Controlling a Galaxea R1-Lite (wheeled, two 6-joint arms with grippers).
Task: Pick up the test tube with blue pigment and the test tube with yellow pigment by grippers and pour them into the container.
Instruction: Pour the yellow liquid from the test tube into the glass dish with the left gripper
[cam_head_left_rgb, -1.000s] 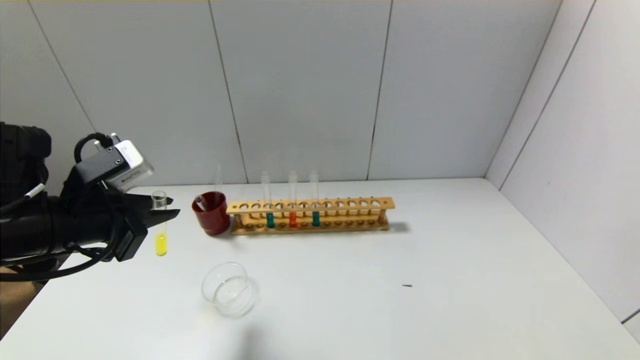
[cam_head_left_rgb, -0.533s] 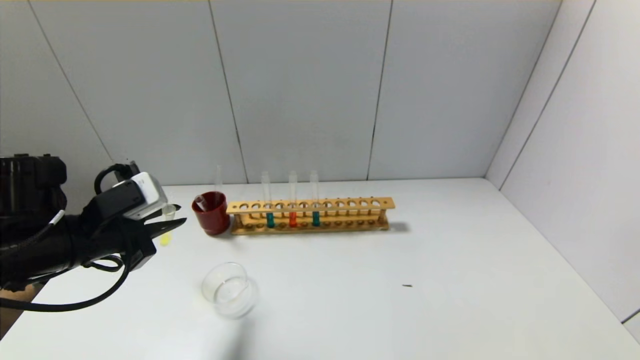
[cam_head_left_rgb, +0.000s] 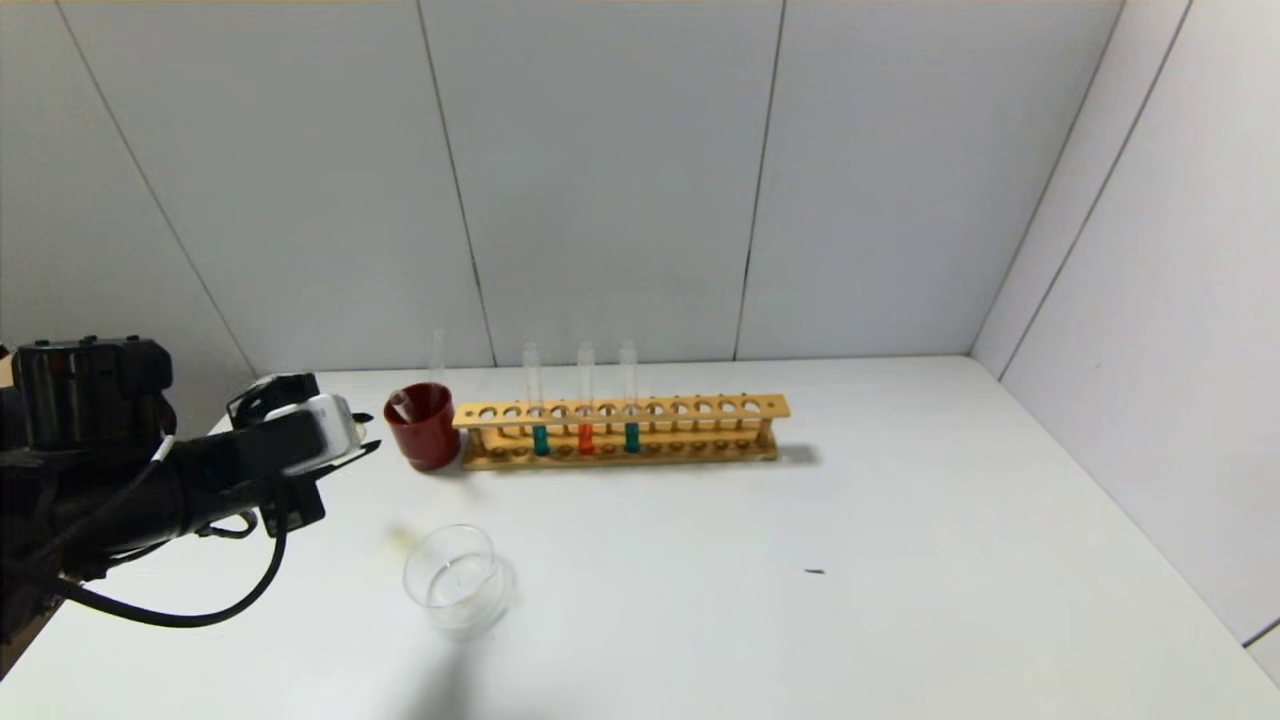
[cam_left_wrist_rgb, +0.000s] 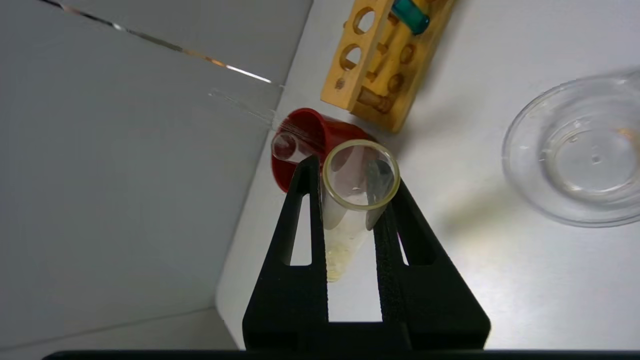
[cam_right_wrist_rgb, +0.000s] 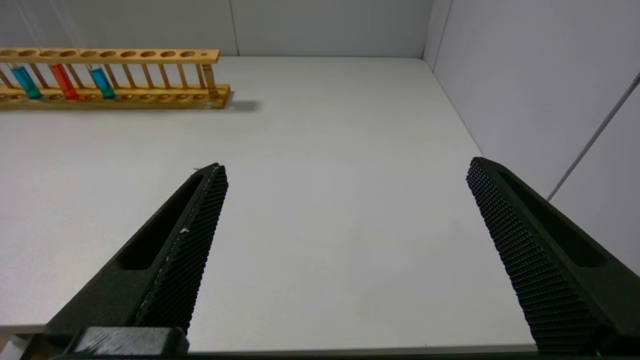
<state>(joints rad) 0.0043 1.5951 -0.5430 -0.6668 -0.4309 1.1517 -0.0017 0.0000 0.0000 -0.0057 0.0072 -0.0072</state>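
The left gripper (cam_left_wrist_rgb: 350, 200) has its jaws clamped on the yellow tube (cam_left_wrist_rgb: 357, 192) just under its rim, beside the dish (cam_head_left_rgb: 455, 578). Thin glass is slippery and fragile. The right gripper (cam_right_wrist_rgb: 345, 240) stands apart, idle.

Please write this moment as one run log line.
left gripper: shut on test tube with yellow pigment | container: apart, not under tube | right gripper: open, idle

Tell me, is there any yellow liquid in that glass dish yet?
No. In the left wrist view the container looks clear and empty, while the test tube with yellow pigment sits clamped in the left gripper.
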